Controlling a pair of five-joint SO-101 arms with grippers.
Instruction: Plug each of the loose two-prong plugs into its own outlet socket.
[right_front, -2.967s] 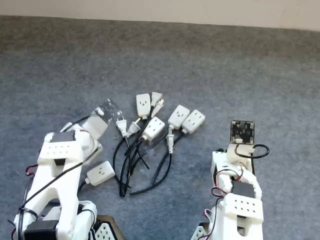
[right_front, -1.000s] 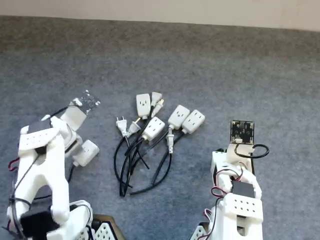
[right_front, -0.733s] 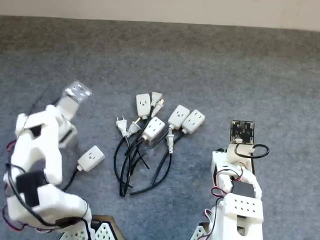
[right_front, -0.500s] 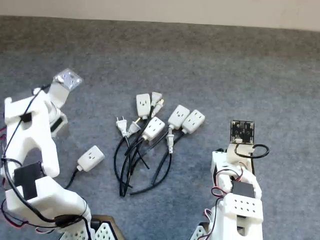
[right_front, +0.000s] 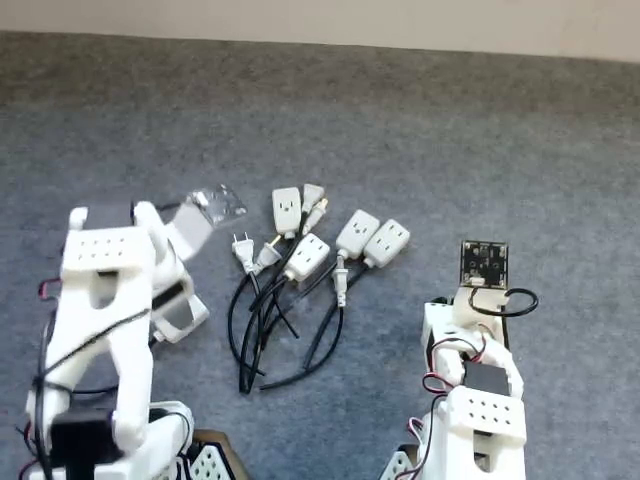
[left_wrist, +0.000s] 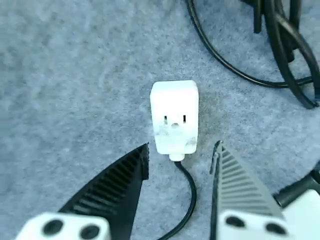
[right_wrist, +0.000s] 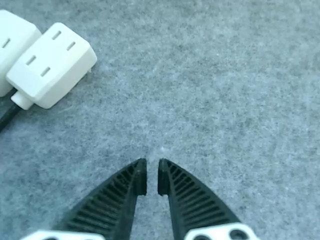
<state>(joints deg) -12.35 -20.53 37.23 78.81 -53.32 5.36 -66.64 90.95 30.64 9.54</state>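
Note:
In the left wrist view a lone white outlet socket (left_wrist: 174, 117) lies face up on the grey carpet, its black cord trailing back between my fingers. My left gripper (left_wrist: 181, 146) is open, straddling the socket's cord end without touching it. From above, the left arm (right_front: 105, 270) covers most of that socket (right_front: 186, 314). Several more sockets (right_front: 307, 256) and loose two-prong plugs (right_front: 241, 247) lie bunched mid-carpet with tangled black cords (right_front: 262, 340). My right gripper (right_wrist: 152, 162) is shut on nothing, low over bare carpet, with two sockets (right_wrist: 50, 65) lying ahead of it.
The right arm (right_front: 480, 400) sits at the lower right, its wrist camera board (right_front: 484, 262) just right of the socket cluster. Black cord loops (left_wrist: 270, 60) lie beyond the lone socket. Bare carpet stretches across the far side and far right.
The left arm dragged the lone socket up and left, let it go, swung away to the left, then came back over it with fingers open. The right arm has not moved.

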